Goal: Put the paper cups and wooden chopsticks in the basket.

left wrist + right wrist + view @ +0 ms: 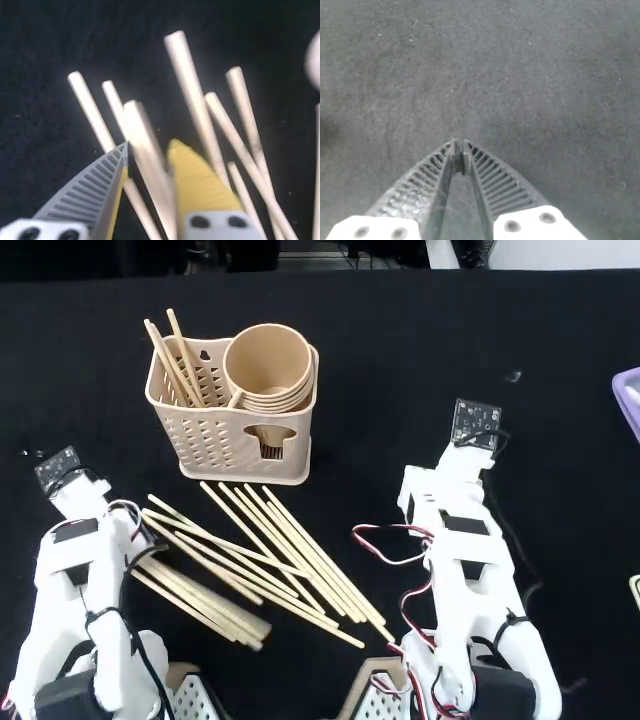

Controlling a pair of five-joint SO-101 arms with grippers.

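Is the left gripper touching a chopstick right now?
Touching. The left wrist view shows a chopstick lying between the left gripper fingers, up against one of them.

At the right edge of the high view, a purple rimmed object (628, 400) is cut off, too little showing to identify. At upper left, the beige perforated plastic basket (215, 445) hides the lower part of the stacked tan paper cups (268, 365). In the left wrist view, the nearest pale wooden chopsticks (192, 100) are blurred.

I see the table (400, 350) draped in black cloth. At its right edge, a purple container (630, 402) pokes in, mostly cut off from my view.
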